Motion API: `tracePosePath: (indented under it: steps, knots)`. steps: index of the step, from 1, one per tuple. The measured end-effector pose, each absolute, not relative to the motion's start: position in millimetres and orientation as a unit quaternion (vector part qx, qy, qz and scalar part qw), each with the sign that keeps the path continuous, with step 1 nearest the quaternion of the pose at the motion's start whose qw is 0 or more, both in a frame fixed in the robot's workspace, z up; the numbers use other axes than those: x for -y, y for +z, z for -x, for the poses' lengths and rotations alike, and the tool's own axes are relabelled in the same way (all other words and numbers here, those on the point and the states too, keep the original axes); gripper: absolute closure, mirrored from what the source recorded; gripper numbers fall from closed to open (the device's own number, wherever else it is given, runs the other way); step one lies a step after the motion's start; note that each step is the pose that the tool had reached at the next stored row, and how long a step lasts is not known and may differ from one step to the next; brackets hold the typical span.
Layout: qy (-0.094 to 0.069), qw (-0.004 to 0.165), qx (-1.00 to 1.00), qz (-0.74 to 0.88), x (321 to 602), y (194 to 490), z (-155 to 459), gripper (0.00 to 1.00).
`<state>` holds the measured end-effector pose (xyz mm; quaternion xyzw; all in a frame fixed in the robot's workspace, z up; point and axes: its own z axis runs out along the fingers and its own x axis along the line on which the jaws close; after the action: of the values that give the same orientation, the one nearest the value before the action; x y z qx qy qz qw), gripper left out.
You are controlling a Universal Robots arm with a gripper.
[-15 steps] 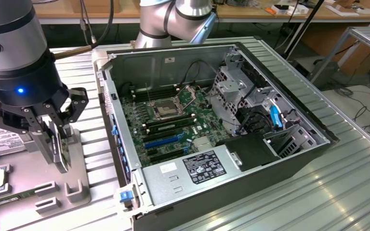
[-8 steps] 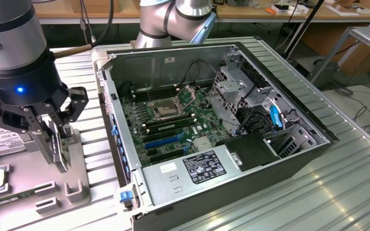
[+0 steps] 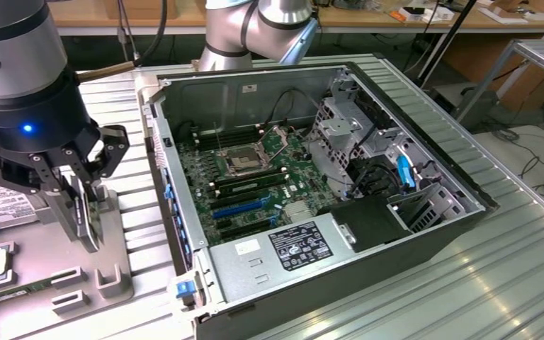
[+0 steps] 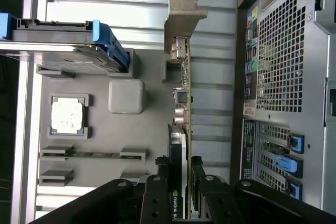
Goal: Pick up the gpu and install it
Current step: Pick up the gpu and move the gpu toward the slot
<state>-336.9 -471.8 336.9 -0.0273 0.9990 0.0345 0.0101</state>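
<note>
Hand (image 4: 185, 165), black jointed metal, is clamped on the gpu (image 4: 185, 114), a blade-thin greenish board with a notched silver bracket. It is held upright just beside the open steel computer case (image 3: 224, 92).

Silver-grey arm (image 3: 12, 42) with a blue light (image 3: 28, 129) and black jointed hand (image 3: 81, 205).
</note>
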Motion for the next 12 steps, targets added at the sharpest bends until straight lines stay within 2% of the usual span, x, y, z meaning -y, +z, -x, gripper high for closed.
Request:
tracePosePath:
  steps: [12]
  knots:
    - [0.035, 0.010, -0.999, 0.027, 471.8, 344.8, 336.9, 0.73]
